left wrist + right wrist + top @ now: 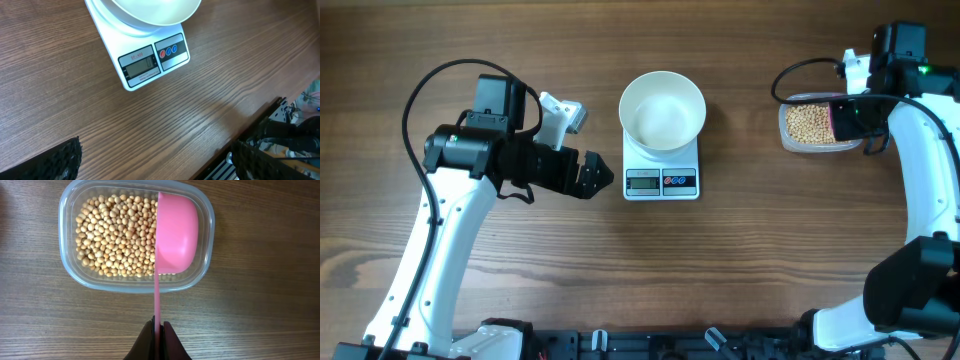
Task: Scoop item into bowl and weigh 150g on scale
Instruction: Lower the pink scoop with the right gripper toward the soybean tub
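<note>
Right gripper (159,330) clamped the scoop (175,230) over the beans (110,235); left gripper (588,175) gaped wide; the bowl (663,110) on the scale (661,182) sat empty.

a brown wood-grain surface (740,260) is seen beneath everything. a clear plastic tub (65,245) with rounded corners is set flat on it, toward the far right as viewed from overhead. a pink scoop (175,230) is seen over the tub's right part, turned on edge, with its straight rim toward the tub's middle. its thin handle (157,300) is run out across the tub's near wall. a black rail (650,345) is seen along the surface's near edge.
</note>
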